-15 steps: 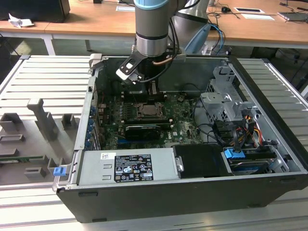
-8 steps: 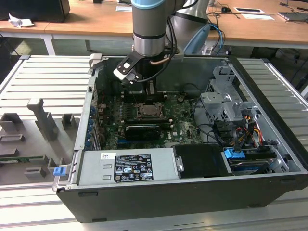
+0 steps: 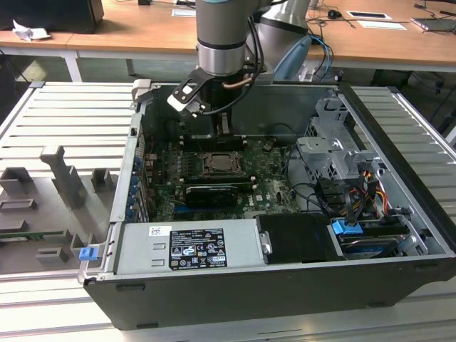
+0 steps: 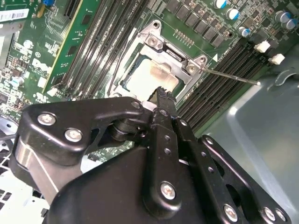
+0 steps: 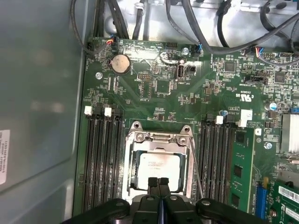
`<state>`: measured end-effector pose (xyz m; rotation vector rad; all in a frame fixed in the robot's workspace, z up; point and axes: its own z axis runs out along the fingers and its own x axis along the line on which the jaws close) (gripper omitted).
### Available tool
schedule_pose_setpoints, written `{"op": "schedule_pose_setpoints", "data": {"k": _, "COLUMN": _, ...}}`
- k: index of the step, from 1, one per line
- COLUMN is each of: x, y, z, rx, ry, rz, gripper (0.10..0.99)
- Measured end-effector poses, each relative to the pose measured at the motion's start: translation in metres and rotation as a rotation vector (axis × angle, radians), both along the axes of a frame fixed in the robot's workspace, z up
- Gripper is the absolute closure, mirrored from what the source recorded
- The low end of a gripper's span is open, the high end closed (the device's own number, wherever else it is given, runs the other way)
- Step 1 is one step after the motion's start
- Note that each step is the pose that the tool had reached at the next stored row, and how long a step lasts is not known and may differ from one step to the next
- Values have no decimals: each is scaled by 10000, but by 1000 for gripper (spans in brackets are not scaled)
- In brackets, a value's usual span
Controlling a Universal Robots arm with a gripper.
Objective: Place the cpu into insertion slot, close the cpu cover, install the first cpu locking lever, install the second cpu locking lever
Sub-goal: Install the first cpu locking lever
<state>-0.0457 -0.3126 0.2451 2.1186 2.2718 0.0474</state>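
The cpu (image 5: pixel 156 165) (image 4: pixel 148 77), pale silver, lies in the insertion slot (image 3: pixel 225 164) on the green motherboard. The silvery cpu cover (image 5: pixel 159 139) (image 4: pixel 164 45) lies flat around it, framing the chip. My gripper (image 5: pixel 159 183) (image 4: pixel 161 94) (image 3: pixel 223 128) hovers just above the socket's edge, its black fingers pressed together with nothing between them. A thin wire locking lever (image 4: pixel 231 77) (image 5: pixel 196 176) stands out at an angle from one side of the socket, away from the cover.
Black memory slots (image 5: pixel 100 158) flank the socket on both sides. A long black card (image 3: pixel 211 194) lies in front of the socket. Cables (image 3: pixel 335 192) and a drive cage (image 3: pixel 331 146) fill the exterior view's right; the power supply (image 3: pixel 189 246) sits in front. Case walls enclose everything.
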Motion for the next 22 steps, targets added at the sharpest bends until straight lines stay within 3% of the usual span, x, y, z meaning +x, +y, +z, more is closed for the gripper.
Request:
{"op": "schedule_pose_setpoints", "data": {"k": 4, "x": 0, "y": 0, "z": 184, "rx": 0, "ry": -5, "rz": -1, "gripper": 980}}
{"op": "schedule_pose_setpoints", "data": {"k": 12, "x": 0, "y": 0, "z": 286, "rx": -1, "ry": -15, "rz": -1, "gripper": 980}}
{"op": "schedule_pose_setpoints", "data": {"k": 15, "x": 0, "y": 0, "z": 291, "rx": 1, "ry": -17, "rz": 81, "gripper": 980}}
{"op": "schedule_pose_setpoints", "data": {"k": 22, "x": -1, "y": 0, "z": 278, "rx": -17, "ry": -12, "rz": 1165, "gripper": 980}}
